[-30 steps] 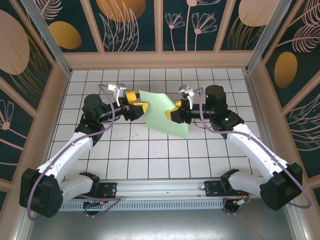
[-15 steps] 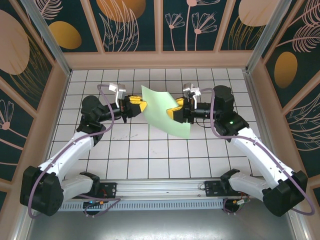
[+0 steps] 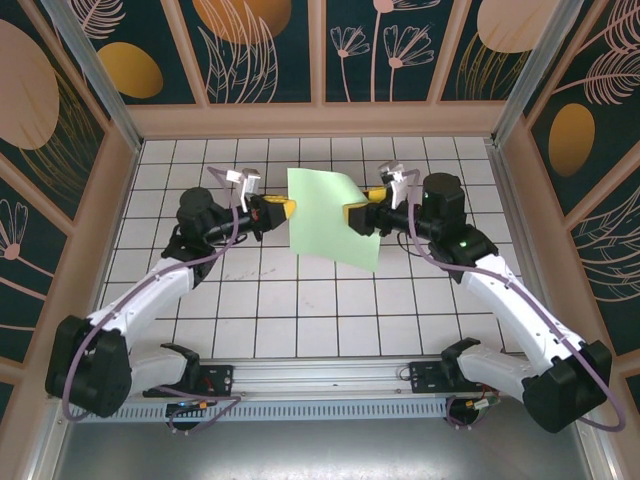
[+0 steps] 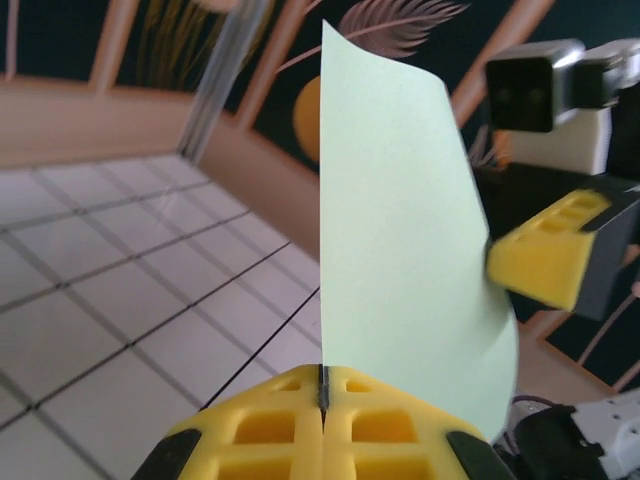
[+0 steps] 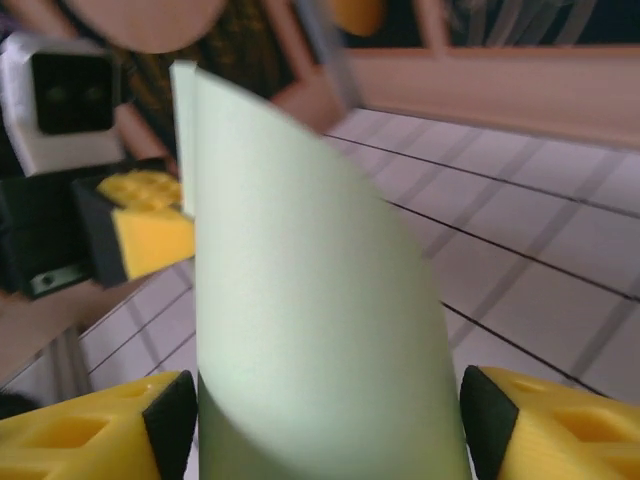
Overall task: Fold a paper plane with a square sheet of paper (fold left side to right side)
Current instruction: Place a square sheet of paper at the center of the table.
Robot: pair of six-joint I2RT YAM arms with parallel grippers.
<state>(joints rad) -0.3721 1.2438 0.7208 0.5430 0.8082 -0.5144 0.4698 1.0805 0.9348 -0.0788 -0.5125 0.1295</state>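
Sheet (image 3: 325, 215) is hanging uncreased at upper centre, left gripper (image 4: 322, 400) pinching its edge, right gripper (image 5: 320, 420) gaping around it; seemingly no fold is showing yet.

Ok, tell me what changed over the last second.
The right hand slid right and back, away from the left hand. The square sheet of paper between them turned, its top edge swinging farther back, so it looks squarer from above. The left hand pinched shut on the sheet's left edge. Unchanged: the sheet hangs clear of the tiles.
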